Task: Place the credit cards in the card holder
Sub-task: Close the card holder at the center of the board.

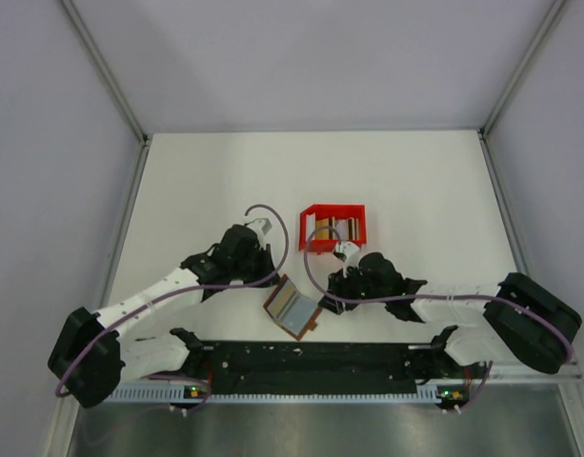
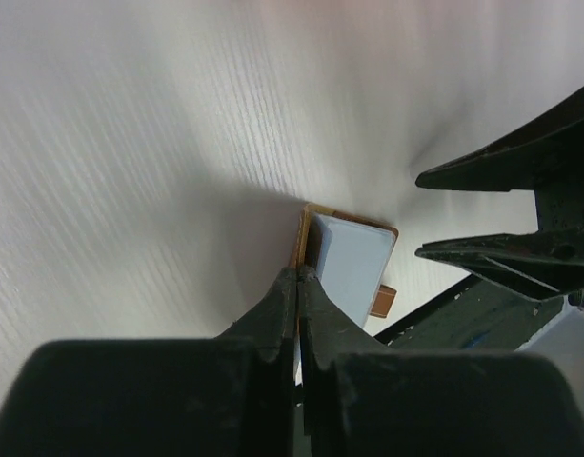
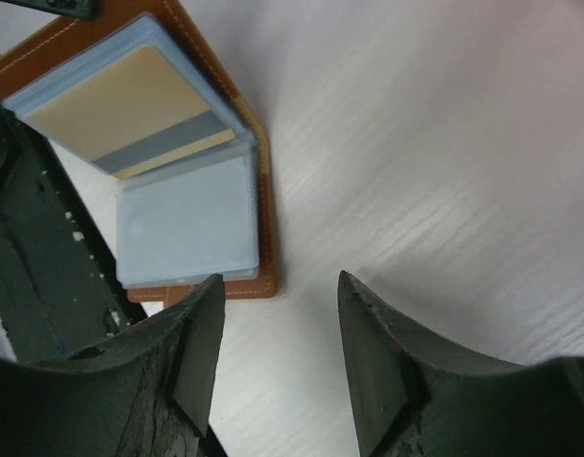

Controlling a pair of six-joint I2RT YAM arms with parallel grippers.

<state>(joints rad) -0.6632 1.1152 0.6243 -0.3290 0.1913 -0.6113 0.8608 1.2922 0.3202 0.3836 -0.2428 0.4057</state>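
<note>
Card holder [image 1: 293, 307] lies open, light and floppy; we judge its stitched brown rim the firmest hold. Jaws of the left arm [image 1: 149, 295] together, of the right arm [image 1: 453, 309] apart, empty

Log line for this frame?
card holder open, one tan card pocketed | left tool shut at holder edge | right tool open, empty

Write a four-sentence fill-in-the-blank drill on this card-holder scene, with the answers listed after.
1. The loose cards stand in a ___ bin.
2. The card holder lies ___, its pockets facing up.
3. The left gripper has its fingers pressed ___.
4. The right gripper has its jaws apart and holds ___.

Missing words: red; open; shut; nothing.
</note>
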